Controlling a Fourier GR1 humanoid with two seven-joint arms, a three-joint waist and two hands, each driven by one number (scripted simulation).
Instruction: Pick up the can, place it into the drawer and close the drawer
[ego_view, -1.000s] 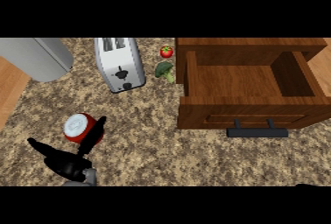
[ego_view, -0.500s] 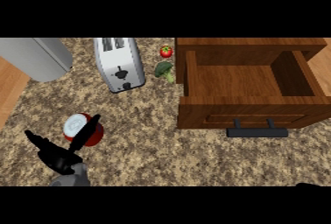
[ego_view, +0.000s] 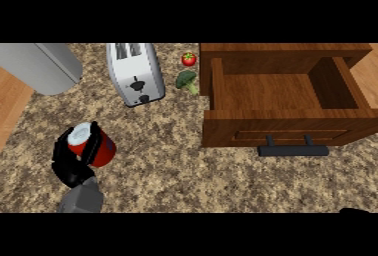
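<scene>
The red can (ego_view: 105, 150) with a white top stands on the speckled counter at the left. My left hand (ego_view: 70, 169) comes up from the lower edge and has its fingers (ego_view: 91, 145) and thumb curled round the can, hiding part of its side. The wooden drawer (ego_view: 280, 92) stands open at the right, nothing showing inside, with its black handle (ego_view: 293, 150) toward me. Only a black sliver of my right hand (ego_view: 358, 210) shows at the bottom right corner.
A silver toaster (ego_view: 134, 72) lies at the back centre. A tomato (ego_view: 189, 59) and a broccoli floret (ego_view: 187, 80) sit between it and the drawer. A grey metal object (ego_view: 40, 65) fills the back left. Bare wood shows at the left edge.
My left hand has moved forward to the can, and its fingers and thumb have curled round it. The can stays in the same spot.
</scene>
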